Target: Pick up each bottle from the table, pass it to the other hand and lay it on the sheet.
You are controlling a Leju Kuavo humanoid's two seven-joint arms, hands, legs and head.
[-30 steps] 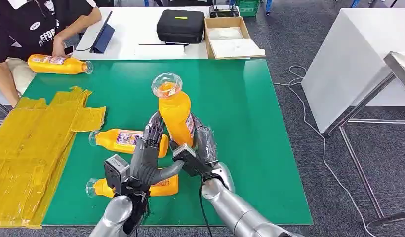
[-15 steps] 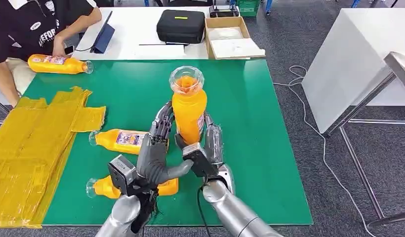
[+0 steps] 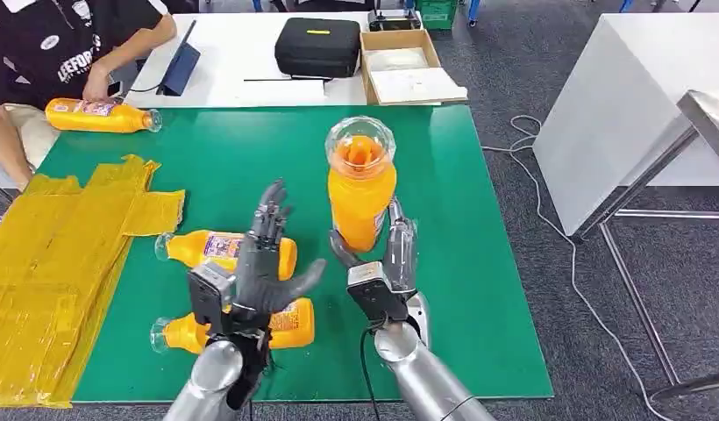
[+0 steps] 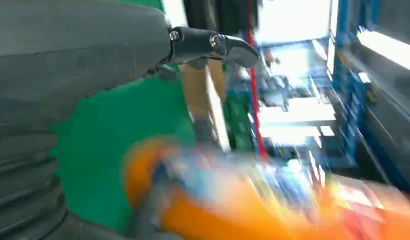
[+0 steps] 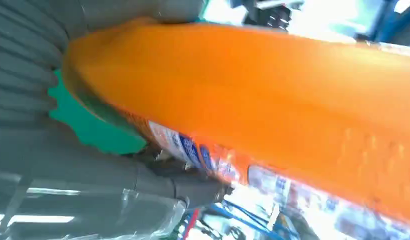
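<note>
- A green table top carries a crinkled yellow plastic sheet at its left edge.
- The right hand clamps an upright orange juice bottle low on its body, above the table; full, probably heavy and slick (grip mid-body).
- The left hand is spread, holding nothing.
- The right wrist view shows the label close up.
</note>
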